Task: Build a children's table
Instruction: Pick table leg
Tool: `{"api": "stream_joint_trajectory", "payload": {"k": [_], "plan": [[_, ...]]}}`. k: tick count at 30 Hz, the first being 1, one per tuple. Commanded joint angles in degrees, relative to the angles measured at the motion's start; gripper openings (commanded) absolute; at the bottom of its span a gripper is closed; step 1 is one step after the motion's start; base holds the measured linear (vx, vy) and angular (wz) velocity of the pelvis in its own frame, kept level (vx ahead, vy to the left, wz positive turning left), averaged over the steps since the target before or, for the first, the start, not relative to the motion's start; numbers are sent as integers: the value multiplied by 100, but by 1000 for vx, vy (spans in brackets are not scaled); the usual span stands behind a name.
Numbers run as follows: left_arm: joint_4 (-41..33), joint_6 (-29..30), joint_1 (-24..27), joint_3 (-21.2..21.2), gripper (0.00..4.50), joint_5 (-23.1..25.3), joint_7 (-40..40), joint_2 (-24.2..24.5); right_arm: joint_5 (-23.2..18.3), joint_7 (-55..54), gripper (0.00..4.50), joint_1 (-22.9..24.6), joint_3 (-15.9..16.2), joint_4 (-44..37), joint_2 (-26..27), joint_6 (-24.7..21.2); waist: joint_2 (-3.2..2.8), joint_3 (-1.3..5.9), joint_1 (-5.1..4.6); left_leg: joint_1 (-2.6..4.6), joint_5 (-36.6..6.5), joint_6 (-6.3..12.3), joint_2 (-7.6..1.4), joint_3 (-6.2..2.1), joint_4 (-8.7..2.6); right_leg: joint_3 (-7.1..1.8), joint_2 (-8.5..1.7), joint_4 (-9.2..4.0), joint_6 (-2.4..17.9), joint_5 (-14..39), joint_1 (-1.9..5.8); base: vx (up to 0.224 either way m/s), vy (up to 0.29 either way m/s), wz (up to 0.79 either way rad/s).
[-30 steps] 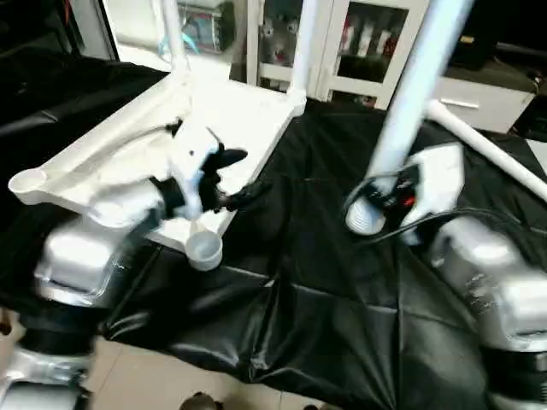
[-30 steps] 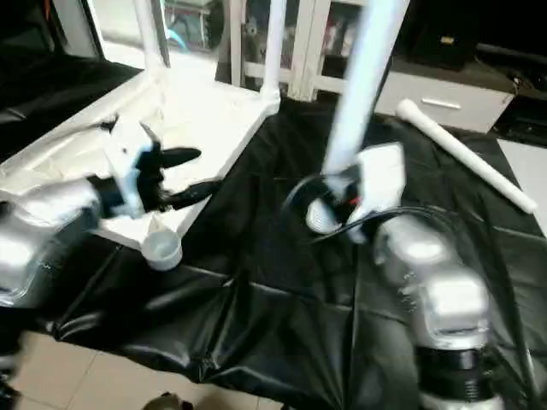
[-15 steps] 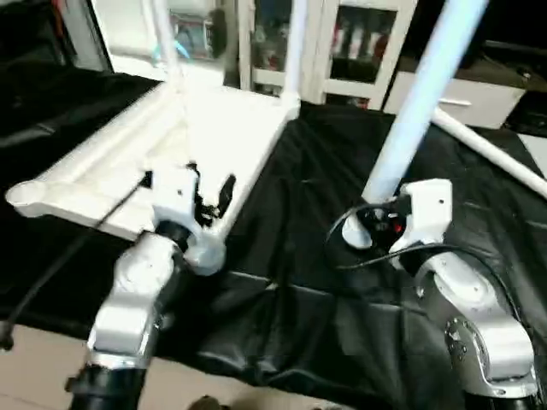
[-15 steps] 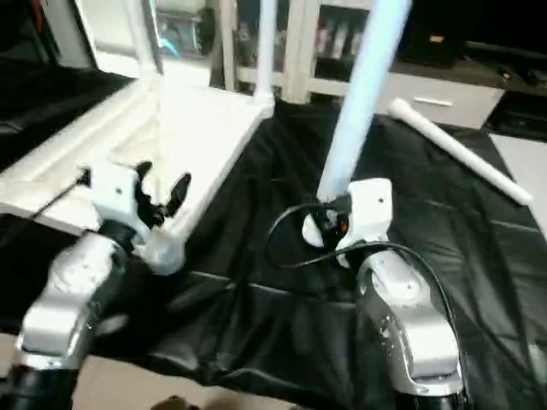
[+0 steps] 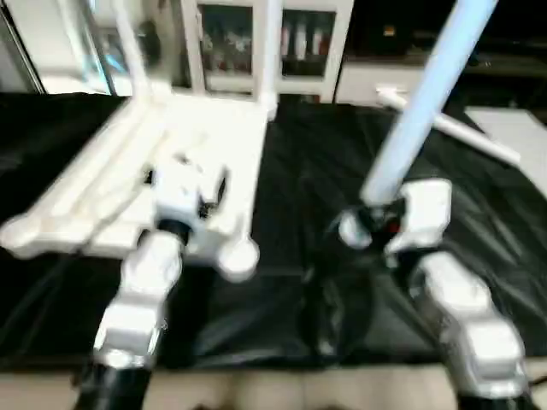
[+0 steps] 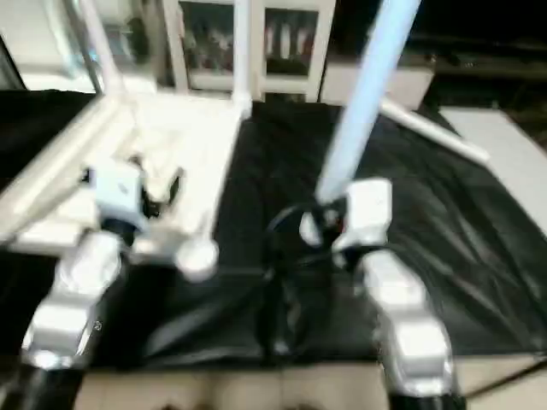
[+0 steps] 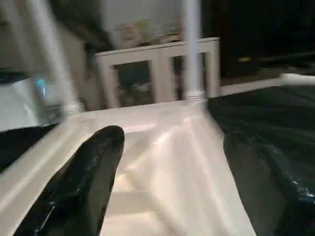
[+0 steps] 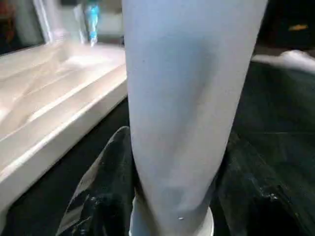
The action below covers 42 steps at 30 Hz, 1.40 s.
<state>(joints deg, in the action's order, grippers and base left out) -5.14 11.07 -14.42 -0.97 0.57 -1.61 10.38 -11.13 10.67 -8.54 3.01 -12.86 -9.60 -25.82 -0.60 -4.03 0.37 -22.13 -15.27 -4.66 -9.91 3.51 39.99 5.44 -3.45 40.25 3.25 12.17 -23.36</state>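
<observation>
The children's table's white tabletop lies underside up on the left of a black cloth. Two white legs stand in its far corner sockets. An empty round socket sits at the near right corner. My left gripper hovers open over the tabletop's near part with nothing between its black fingers. To the right, over the cloth, my right gripper is shut on the lower end of a third leg, which leans up and to the right. In the right wrist view this leg sits between the fingers.
Another white leg lies on the black cloth at the back right. White glass-door cabinets stand behind the table. The cloth's front edge runs along the bottom, with pale floor below it.
My left gripper has turned from pointing sideways by the near socket to pointing away over the tabletop. The camera has tilted. My right gripper still holds the leg.
</observation>
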Motion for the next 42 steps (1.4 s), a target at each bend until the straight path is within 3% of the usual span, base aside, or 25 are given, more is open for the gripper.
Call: {"api": "stream_joint_trajectory", "payload": {"k": [1,3,4,6,11,14,16,20,21,22,23,24,27,28,29,30,31,33,34,35,36,38,39,40,42], "plan": [[-23,113,14,48,369,60,131,-165,93,88,186,-20,-104,-31,-127,159,-265,408,-40,350,-203,-249,-1152,-596,-1099,-113,-92,186,-7,660,-250,0,0,0],[-26,41,24,52,369,58,120,-182,44,120,186,-13,-125,-33,-122,159,-176,468,18,447,385,863,-867,-417,-965,-210,-172,-77,143,374,-167,0,0,0],[-52,3,34,0,369,125,73,-121,-88,168,186,-2,-191,-59,-85,128,6,490,55,300,659,1316,-509,-215,-790,-349,-351,-446,444,-147,53,-45,-83,-2],[-25,-84,14,-8,369,94,93,-122,-109,178,186,3,-212,-54,-79,154,319,481,468,-104,355,765,-9,301,-611,-639,-773,-814,346,-721,433,-56,-83,-2],[31,-230,-74,-113,369,22,-172,-42,-156,308,186,9,-184,-40,-116,212,191,337,463,80,-972,-17,-232,365,-978,-484,-429,-941,63,2109,322,-39,-40,-2],[66,-265,-102,-100,369,31,-162,-84,-193,360,186,21,-167,-17,-106,228,120,226,395,456,-3008,-246,-241,304,-1068,-314,-366,-1208,-182,3902,283,0,0,0],[83,-270,-119,-74,369,34,-166,-120,-167,344,186,29,-165,0,-100,227,119,252,434,-101,-2868,188,-54,123,-1162,-31,-612,-1216,-339,4327,903,5,28,17],[97,-234,-119,-92,369,65,-187,-99,-129,422,186,56,-149,40,-81,302,4,228,380,-85,-2061,538,-37,109,-1044,357,-688,-1488,-41,3916,1196,50,57,47],[100,-243,-115,-98,369,44,-212,-98,-239,439,186,62,-210,42,-23,273,-6,251,359,-14,-2090,598,-32,75,-1098,388,-567,-1453,92,3470,1210,98,41,63],[92,-209,-109,-117,369,35,-247,-89,-276,432,186,65,-250,33,-3,289,-117,317,243,609,-2456,351,-327,103,-1115,217,-387,-1330,237,3051,795,149,8,52],[85,-192,-104,-133,369,36,-264,-86,-294,425,186,67,-271,24,2,294,-59,185,140,676,-3078,197,-461,-67,-1218,226,-268,-1145,304,2753,664,149,8,52],[85,-182,-100,-144,369,48,-267,-88,-273,414,186,66,-267,19,-15,309,-92,332,88,1009,-3396,232,-696,-327,-1393,12,-133,-556,306,1079,402,186,14,22],[123,-251,-111,-177,369,58,-338,-94,-230,378,186,62,-266,22,-24,338,35,337,64,1068,-1965,1563,-576,-289,-1232,-176,-281,-429,-127,280,142,173,6,9],[133,-266,-109,-211,369,74,-364,-97,-199,329,186,72,-284,19,-22,335,279,318,126,594,-1622,1604,-190,131,-1108,-417,-544,-879,8,-56,519,137,-53,23],[131,-291,-109,-237,369,60,-392,-108,-201,303,186,76,-311,20,-13,326,382,287,374,267,-1139,1415,285,500,-595,-896,-838,-1237,442,730,933,137,-53,23],[131,-298,-110,-243,369,55,-399,-111,-203,298,186,76,-319,21,-11,323,394,403,488,-206,-351,1304,153,334,-155,-1127,-1168,-1244,845,1031,1420,158,-36,16],[122,-258,-110,-267,369,49,-418,-120,-187,267,186,91,-369,6,8,344,324,454,536,-464,196,1142,128,255,-70,-1007,-1034,-1104,1020,262,1519,191,-6,-7],[132,-246,-101,-308,369,-11,-493,-146,-156,213,186,115,-436,-21,14,355,220,497,515,-518,926,1100,74,220,-336,-703,-716,-873,1039,-1011,1457,156,1,-5],[121,-169,-74,-352,369,-113,-618,-160,-143,166,186,123,-496,-29,13,361,-59,557,414,-150,2446,1240,-37,177,-652,-207,-183,-508,740,-2035,1130,60,23,-9],[123,-85,-51,-403,369,-152,-713,-144,-147,141,186,121,-540,-27,5,345,-254,562,302,316,2773,1447,-231,-17,-676,-31,-19,-373,390,-1440,694,60,23,-9],[125,-25,-36,-434,369,-169,-779,-132,-158,121,186,119,-567,-21,-2,336,-146,620,101,801,5558,2819,-756,-698,-464,-338,-181,-33,-332,-62,-42,92,14,-17],[135,-17,-7,-473,369,-203,-900,-97,-155,116,186,115,-590,-13,-30,338,-36,658,200,748,7533,2257,-448,-682,-289,-647,-403,-304,-845,-1131,-127,0,0,0],[84,-36,86,-510,369,-585,-1459,-41,-207,185,186,108,-630,-14,-117,334,75,637,214,568,7114,1980,-218,-572,-262,-738,-435,-479,-802,-1582,-43,-111,35,-15],[31,-158,148,-491,369,-969,-1895,7,-258,310,186,105,-665,-33,-217,324,249,551,295,52,5022,1505,259,-158,-320,-721,-438,-498,-588,-2477,275,-67,9,-6],[31,-192,147,-486,398,-1194,-2260,131,-336,483,186,102,-701,-57,-325,293,219,494,349,-62,1481,833,159,60,-635,-669,-497,-603,-293,-1956,514,-34,4,-3]]}}
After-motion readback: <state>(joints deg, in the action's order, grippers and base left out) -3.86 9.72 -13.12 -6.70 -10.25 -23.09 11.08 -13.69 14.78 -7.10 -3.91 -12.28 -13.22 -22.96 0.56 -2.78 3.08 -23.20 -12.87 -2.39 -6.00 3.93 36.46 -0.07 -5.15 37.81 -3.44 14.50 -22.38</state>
